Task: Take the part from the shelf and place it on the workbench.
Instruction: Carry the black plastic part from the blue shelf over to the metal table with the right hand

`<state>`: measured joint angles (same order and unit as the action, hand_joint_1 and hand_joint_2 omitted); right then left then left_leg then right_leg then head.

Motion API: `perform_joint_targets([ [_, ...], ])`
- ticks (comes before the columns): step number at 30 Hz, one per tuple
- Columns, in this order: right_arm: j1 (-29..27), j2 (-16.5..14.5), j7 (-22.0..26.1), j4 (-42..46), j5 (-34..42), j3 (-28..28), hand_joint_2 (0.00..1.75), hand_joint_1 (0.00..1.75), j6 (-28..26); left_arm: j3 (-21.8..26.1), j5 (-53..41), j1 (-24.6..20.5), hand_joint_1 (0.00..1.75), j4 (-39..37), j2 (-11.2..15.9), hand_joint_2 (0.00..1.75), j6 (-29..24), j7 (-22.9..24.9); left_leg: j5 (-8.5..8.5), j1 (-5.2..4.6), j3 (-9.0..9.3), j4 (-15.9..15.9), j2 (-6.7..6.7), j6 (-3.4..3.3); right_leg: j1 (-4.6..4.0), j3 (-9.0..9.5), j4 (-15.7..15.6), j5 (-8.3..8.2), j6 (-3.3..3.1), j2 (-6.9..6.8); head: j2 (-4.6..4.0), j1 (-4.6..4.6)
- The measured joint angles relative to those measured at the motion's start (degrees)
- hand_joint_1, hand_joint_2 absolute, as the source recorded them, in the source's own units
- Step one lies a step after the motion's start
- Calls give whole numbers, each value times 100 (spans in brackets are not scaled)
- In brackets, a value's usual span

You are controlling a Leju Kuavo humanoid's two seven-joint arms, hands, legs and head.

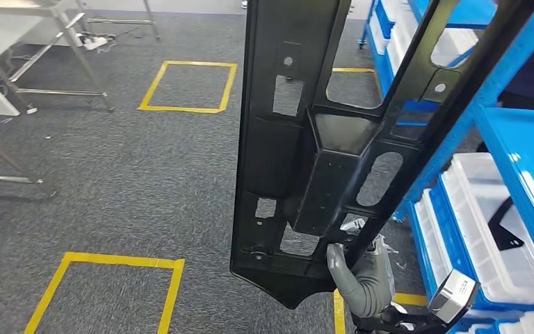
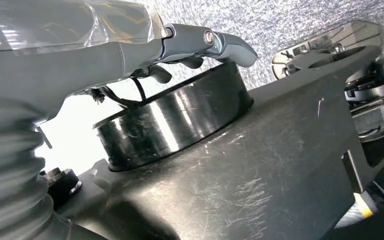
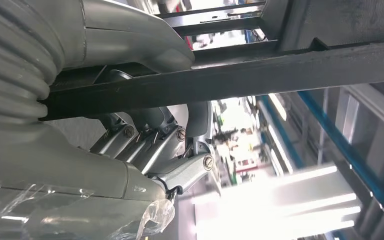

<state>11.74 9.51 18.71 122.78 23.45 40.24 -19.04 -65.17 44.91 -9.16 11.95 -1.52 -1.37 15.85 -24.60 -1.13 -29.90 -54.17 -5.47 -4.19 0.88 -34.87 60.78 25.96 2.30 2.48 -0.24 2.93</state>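
The right robot hand [image 1: 361,268] grips the black part [image 1: 299,153] at its lower end, long axis upright; left robot hand [image 2: 200,50] hangs open, holding nothing.

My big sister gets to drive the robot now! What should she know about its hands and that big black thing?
Right hand: grips the big black part near its lower end and holds it upright in front of the camera.
Left hand: holds nothing, fingers open, hanging beside the robot's own body.
Where things are: the part is off the blue shelf, which stands to the right with white bins in it. A metal table frame stands at the far left.
Done: part taken from the shelf.
Left: carry it to the workbench and set it down. It is long, so watch its top end near the shelf.
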Motion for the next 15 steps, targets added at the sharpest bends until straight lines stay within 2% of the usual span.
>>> perform_joint_targets([
  [1, 4, -2, 0, -1, -1, 0, 175, 175, 1, 3, -14, -6, 0, -1, 1, 175, 30, 0, -13, -1, -2, -7, -62, 20, 12, 134, -306, -115, -11, 108, 0, 0],
  [2, 10, -4, 0, -2, -3, 1, 175, 175, 2, 6, -23, -11, 0, -1, 4, 175, 56, 0, -22, -1, -14, -8, -118, 44, 16, 206, -471, -151, -24, 178, 0, 1],
  [3, 19, -8, 0, -4, -4, 1, 175, 175, 3, 9, -28, -15, 0, -2, 9, 175, 75, 0, -24, 4, -29, -6, -173, 69, 8, 226, -514, -133, -42, 171, 0, 1],
  [4, 31, -15, 0, -6, -5, 2, 175, 175, 4, 13, -33, -16, 0, -2, 15, 175, 87, 0, -23, 18, -40, 1, -231, 93, 5, 231, -521, -135, -68, 98, 0, 2],
  [5, 42, -24, 0, -7, -6, 2, 175, 175, 4, 16, -34, -13, 0, -2, 22, 175, 92, 1, -41, 22, -48, -19, -219, 122, -2, 245, -534, -135, -94, 24, 0, 3],
  [7, 51, -47, 1, -9, -5, 2, 175, 175, 5, 25, -34, -11, 0, -2, 38, 175, 103, 3, -221, 14, -180, -320, 33, 189, -4, 277, -562, -130, -154, -128, 0, 24],
  [8, 49, -55, 1, -10, -8, 2, 175, 175, 5, 32, -30, -15, 0, -2, 48, 175, 109, 4, -396, 10, -337, -657, 217, 221, -12, 291, -569, -120, -178, -202, 0, 35],
  [9, 45, -60, 3, -16, -18, 3, 175, 175, 8, 40, -23, -26, 0, -2, 55, 175, 118, 4, -589, 11, -546, -1076, 347, 250, -19, 300, -570, -106, -202, -277, 0, 45],
  [10, 42, -68, 10, -25, -33, 8, 175, 175, 11, 52, -10, -39, 0, -2, 62, 175, 127, 4, -742, 15, -747, -1477, 402, 269, -25, 306, -569, -94, -214, -349, 0, 45],
  [11, 40, -75, 20, -38, -52, 18, 175, 175, 16, 64, 5, -50, 0, -2, 63, 175, 137, 4, -810, 20, -879, -1744, 422, 280, -28, 317, -569, -79, -227, -432, 0, 47],
  [12, 40, -86, 35, -54, -74, 31, 175, 175, 21, 74, 18, -53, 0, -2, 64, 175, 148, 8, -767, 26, -901, -1787, 432, 282, -29, 332, -569, -64, -230, -505, 0, 46],
  [13, 40, -100, 51, -69, -90, 44, 175, 175, 27, 82, 29, -48, 0, -2, 68, 175, 156, 12, -620, 31, -805, -1593, 452, 280, -29, 353, -569, -48, -228, -568, 0, 47],
  [14, 43, -115, 66, -86, -104, 55, 175, 175, 34, 87, 36, -35, 0, -3, 73, 175, 163, 16, -404, 31, -612, -1196, 520, 266, -31, 380, -569, -31, -221, -629, 0, 47],
  [15, 44, -131, 77, -103, -113, 64, 175, 175, 42, 90, 38, -22, 0, -4, 81, 175, 173, 19, -214, 12, -395, -739, 678, 243, -38, 407, -569, -13, -207, -685, 0, 47],
])
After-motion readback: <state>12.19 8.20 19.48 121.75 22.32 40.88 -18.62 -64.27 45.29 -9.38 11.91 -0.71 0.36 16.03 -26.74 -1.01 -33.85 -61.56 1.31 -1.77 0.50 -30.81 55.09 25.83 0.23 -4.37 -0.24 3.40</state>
